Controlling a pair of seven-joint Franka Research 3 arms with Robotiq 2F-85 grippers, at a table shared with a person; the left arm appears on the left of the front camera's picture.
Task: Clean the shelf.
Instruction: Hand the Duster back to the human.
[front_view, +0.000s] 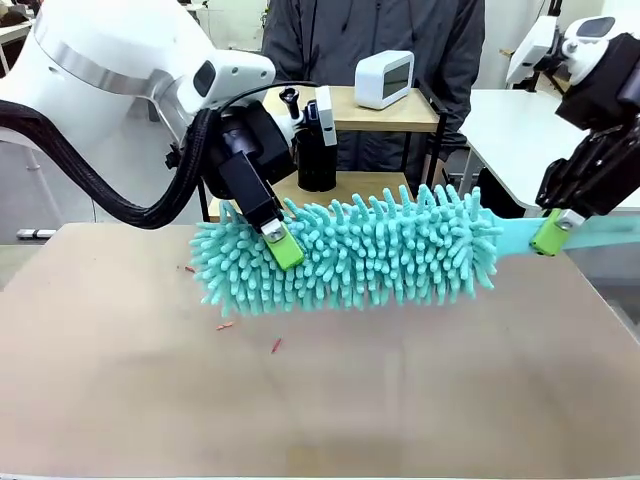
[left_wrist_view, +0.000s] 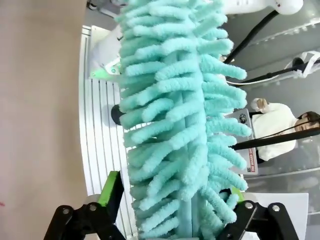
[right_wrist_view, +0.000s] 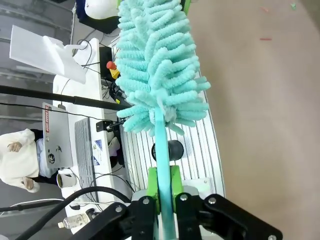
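Held level above the table, long axis left-to-right: fluffy teal chenille duster (front_view: 350, 250), handle clamped by right gripper (front_view: 552, 233), head pinched by left gripper (front_view: 280, 243); two-tier wooden shelf (front_view: 385, 125) just beyond, nearer the left.

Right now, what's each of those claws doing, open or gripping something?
Left gripper: closed around the fluffy head of the teal duster.
Right gripper: shut on the duster's flat handle.

front: fixed, faces person across tabletop (front_view: 320, 400) | left wrist: close, along left end effector (left_wrist_view: 172, 210) up duster (left_wrist_view: 175, 100) | right wrist: close, along right end effector (right_wrist_view: 165, 197) | shared: duster
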